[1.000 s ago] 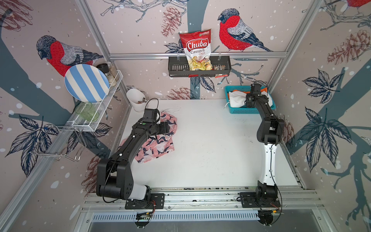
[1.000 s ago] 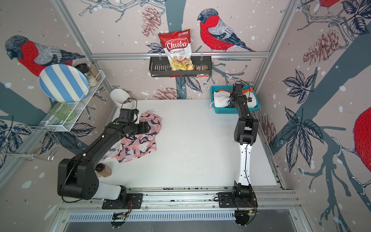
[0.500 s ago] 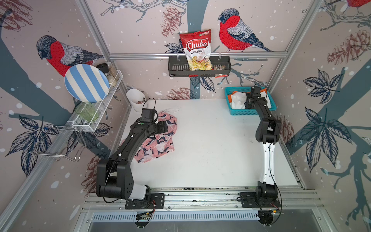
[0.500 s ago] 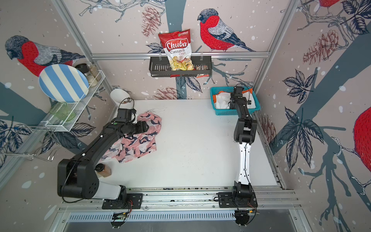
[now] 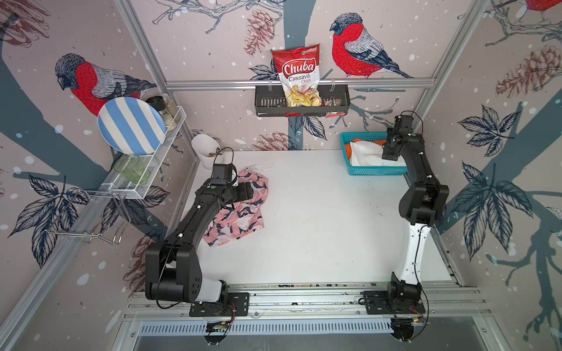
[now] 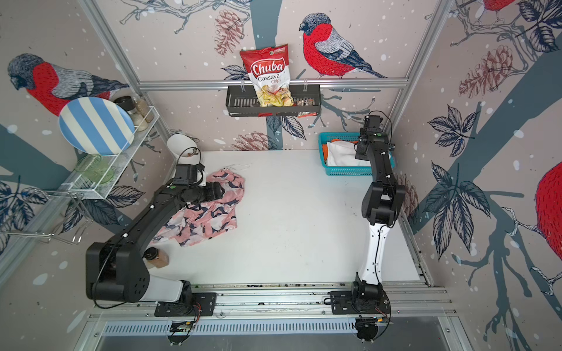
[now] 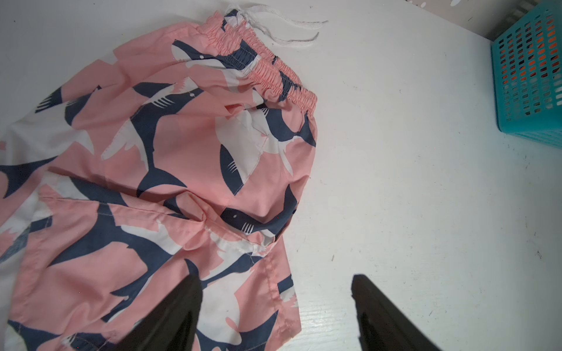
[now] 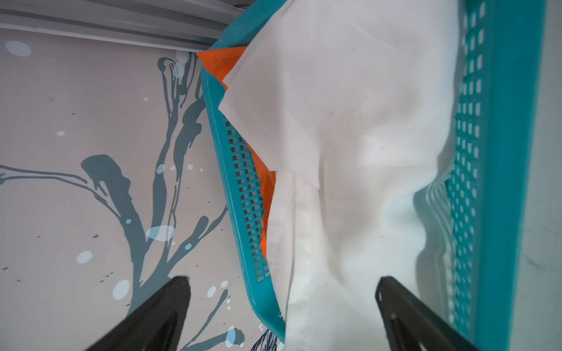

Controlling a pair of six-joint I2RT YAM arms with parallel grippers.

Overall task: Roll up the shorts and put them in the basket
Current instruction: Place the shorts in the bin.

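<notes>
Since white shorts (image 8: 349, 121) overlie, orange shorts (image 8: 216, 65) mostly hidden.

A pair of shorts (image 5: 243, 218) lies near the worktop's (image 5: 319, 228) left edge; two other pairs (image 5: 365, 153) sit in the basket (image 5: 377, 171) at its far right corner.

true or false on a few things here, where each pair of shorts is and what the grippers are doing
1. The pink shorts lie crumpled and unrolled on the table. True.
2. The white shorts lie on the table. False: they sit in the teal basket, on top of the orange shorts.
3. The left gripper is shut on the pink shorts. False: its jaws stand apart, gripping nothing.
4. The right gripper is open at the basket. True.
5. The chips bag lies on the table. False: it stands in the black rack on the wall.
</notes>
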